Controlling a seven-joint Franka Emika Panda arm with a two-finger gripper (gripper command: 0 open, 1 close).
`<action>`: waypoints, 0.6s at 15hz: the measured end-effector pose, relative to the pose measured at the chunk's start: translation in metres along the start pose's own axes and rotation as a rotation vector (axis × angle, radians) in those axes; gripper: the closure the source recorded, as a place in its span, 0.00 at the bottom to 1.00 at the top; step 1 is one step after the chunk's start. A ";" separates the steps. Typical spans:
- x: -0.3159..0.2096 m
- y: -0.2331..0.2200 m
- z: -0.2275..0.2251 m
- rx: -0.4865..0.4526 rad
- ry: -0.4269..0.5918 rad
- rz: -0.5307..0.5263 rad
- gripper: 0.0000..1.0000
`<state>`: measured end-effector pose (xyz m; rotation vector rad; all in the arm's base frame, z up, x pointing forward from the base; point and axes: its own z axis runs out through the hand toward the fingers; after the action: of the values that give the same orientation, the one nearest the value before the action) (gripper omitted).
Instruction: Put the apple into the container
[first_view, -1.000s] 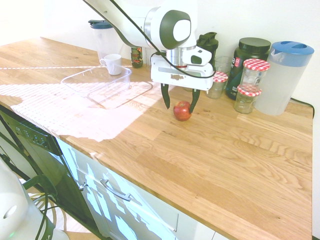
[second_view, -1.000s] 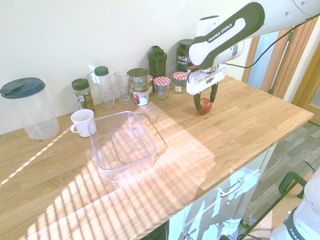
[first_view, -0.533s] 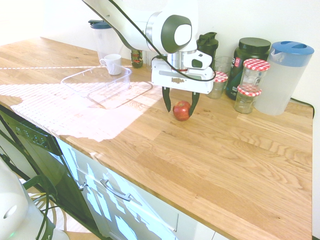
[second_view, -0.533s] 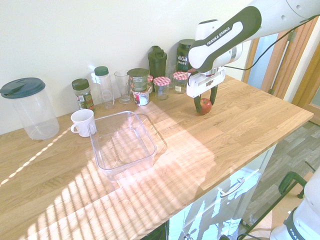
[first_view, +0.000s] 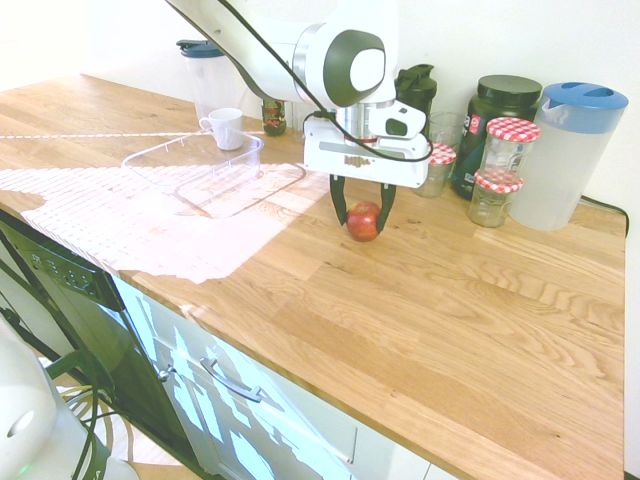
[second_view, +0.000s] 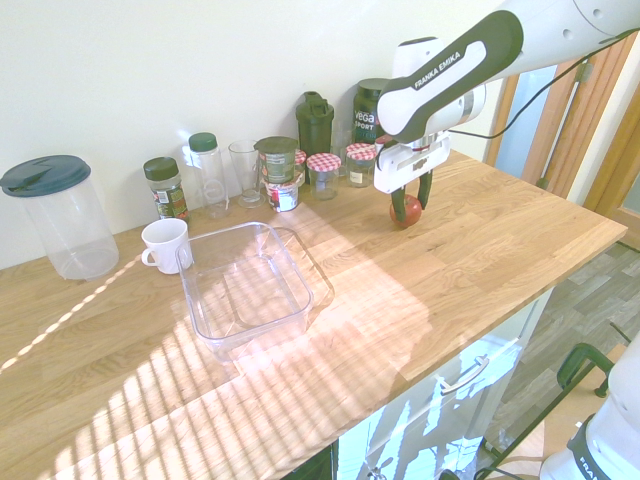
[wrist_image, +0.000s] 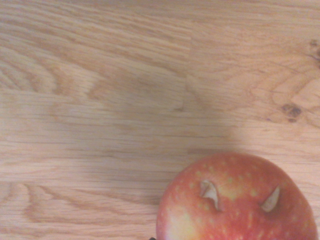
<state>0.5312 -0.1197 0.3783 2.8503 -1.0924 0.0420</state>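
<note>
2 fingers of my pincer (first_view: 361, 214) straddle the apple (first_view: 364, 220) on the bench (first_view: 450, 300), not visibly clamped; an off-centre squeeze may roll it toward the jars (first_view: 497, 170).

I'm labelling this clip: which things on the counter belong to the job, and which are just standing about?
Job:
- apple, on the worktop between the hand's fingers
- container, clear tray, nothing in it

Standing about:
- white cup
- checked-lid jars
- blue-lidded jug
- drinking glass
- dark shaker bottle

Wooden counter (first_view: 480, 300) bears apple (first_view: 364, 220), container (first_view: 205, 170), cup (first_view: 225, 128)
</note>
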 end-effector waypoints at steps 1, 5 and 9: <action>0.003 -0.005 -0.014 0.017 0.007 0.004 1.00; -0.016 -0.041 -0.099 0.100 0.002 -0.038 1.00; -0.106 -0.131 -0.152 0.141 -0.023 -0.169 1.00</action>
<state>0.5410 0.0618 0.5144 3.0650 -0.8817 0.0783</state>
